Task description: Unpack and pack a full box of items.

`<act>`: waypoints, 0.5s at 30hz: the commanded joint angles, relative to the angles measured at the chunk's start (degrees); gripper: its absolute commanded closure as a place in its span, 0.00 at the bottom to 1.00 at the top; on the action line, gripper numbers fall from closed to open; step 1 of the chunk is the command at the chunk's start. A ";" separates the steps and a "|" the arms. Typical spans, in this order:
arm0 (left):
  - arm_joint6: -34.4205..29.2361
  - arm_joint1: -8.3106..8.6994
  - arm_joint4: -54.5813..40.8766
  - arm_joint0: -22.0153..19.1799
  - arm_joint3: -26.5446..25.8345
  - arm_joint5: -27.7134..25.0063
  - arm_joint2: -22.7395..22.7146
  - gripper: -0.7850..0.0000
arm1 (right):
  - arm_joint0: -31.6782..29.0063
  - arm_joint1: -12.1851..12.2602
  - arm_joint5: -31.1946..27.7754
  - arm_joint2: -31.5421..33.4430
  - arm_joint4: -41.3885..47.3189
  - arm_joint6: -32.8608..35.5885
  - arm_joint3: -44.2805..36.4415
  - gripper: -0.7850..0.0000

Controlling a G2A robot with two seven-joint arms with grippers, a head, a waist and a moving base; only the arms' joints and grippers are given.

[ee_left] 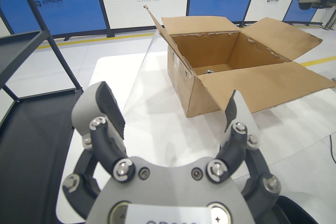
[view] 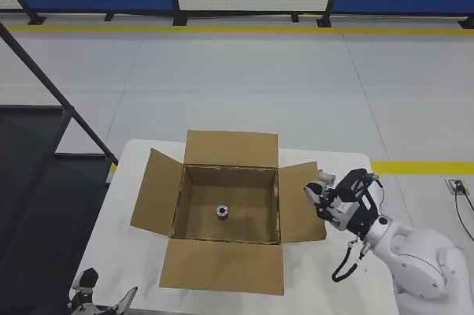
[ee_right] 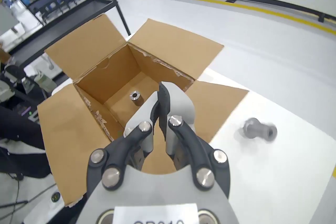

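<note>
R gripper [ee_right: 163,93] nearest: pads pressed together, nothing btwn them, hanging over the box flap on its own side. Ahead of and below it, a lone metal part [ee_right: 136,97], a short cylinder w/ a slotted bore, stands upright on the floor of the cardboard box [ee_right: 86,51], approx mid-floor and clear of all walls. All four flaps are folded out. Off to the gripper's side, past the flap, a second grey part [ee_right: 260,130] lies on its side on the white table [ee_right: 275,170]. This reads as unpacking nearly done, one pc to go. To do the pick well, prob.: spread the pads before descending, come straight down over the cylinder so the fingers miss the torn wall edges, straddle its round flanks low, and close gently, since smooth metal could slip or tip. L gripper [ee_left: 169,93] sits far across the box by the table's opposite corner, fingers wide apart, empty, w/ a black shelf rack [ee_left: 31,146] beside it.
</note>
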 commanded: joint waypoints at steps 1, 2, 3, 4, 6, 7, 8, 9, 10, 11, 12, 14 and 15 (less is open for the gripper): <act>0.00 0.00 0.00 0.00 0.00 0.00 0.00 0.00 | 1.04 0.04 1.00 -0.98 0.16 -0.19 -0.09 1.00; 0.00 0.00 0.00 0.00 0.00 0.00 0.00 0.00 | 1.51 0.08 0.76 -1.21 0.48 -0.70 -0.09 1.00; 0.00 0.00 0.00 0.00 0.00 0.00 0.00 0.00 | 1.81 0.15 -0.16 -1.44 1.04 -1.20 0.11 1.00; 0.00 0.00 0.00 0.00 0.00 0.00 0.00 0.00 | 2.11 0.25 -0.70 -1.29 0.95 -1.71 0.27 1.00; 0.00 0.00 0.00 0.00 0.00 0.00 0.00 0.00 | 2.21 0.34 -0.56 -1.35 0.92 -3.13 0.35 1.00; 0.00 0.00 0.00 0.00 0.00 0.00 0.00 0.00 | 2.30 0.39 -0.49 -1.36 0.71 -3.79 0.30 1.00; 0.00 0.00 0.00 0.00 0.00 0.00 0.00 0.00 | 2.31 0.43 -0.35 -1.44 0.54 -4.63 0.28 1.00; 0.00 0.00 0.00 0.00 0.00 0.00 0.00 0.00 | 2.29 0.44 -0.40 -1.62 0.78 -5.68 0.30 1.00; 0.00 0.00 0.00 0.00 0.00 0.00 0.00 0.00 | 2.28 0.48 -0.25 -1.64 0.68 -6.45 0.45 1.00; 0.00 0.00 0.00 0.00 0.00 0.00 0.00 0.00 | 2.25 0.50 0.38 -1.62 0.35 -7.13 0.48 1.00; 0.00 0.00 0.00 0.00 0.00 0.00 0.00 0.00 | 2.22 0.52 0.68 -1.81 0.29 -7.72 0.44 1.00; 0.00 0.00 0.00 0.00 0.00 0.00 0.00 0.00 | 2.26 0.60 1.73 -1.81 -0.40 -8.42 0.53 1.00; 0.00 0.00 0.00 0.00 0.00 0.00 0.00 0.00 | 2.25 0.63 2.11 -2.03 -0.47 -8.66 0.49 1.00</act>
